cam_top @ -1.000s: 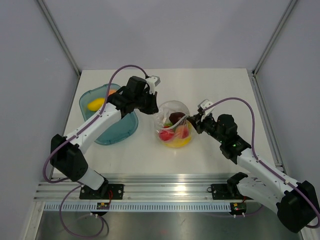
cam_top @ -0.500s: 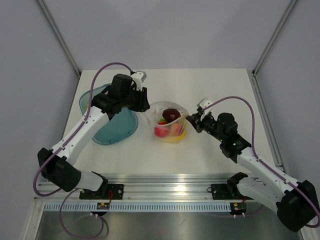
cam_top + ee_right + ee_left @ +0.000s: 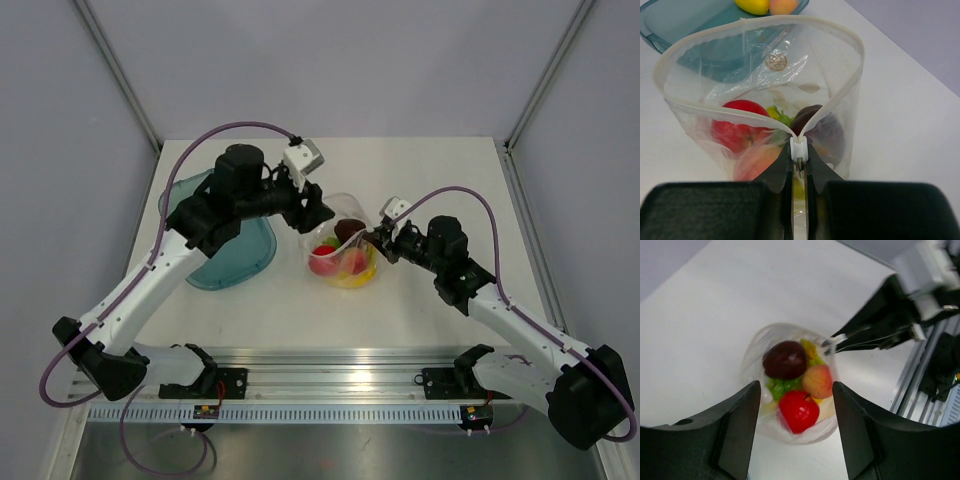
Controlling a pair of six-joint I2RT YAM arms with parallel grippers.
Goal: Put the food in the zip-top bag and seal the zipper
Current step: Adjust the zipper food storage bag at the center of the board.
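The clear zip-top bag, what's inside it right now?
Inside the clear crinkly zip-top bag: a dark red plum, a red apple, an orange-pink peach, green grapes and a yellow piece. Whatever lies beneath them is covered.

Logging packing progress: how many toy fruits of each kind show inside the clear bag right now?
Dark red plum: 1
Red apple: 1
Peach: 1
Green grapes: 1
Yellow banana bunch: 1
Total: 5
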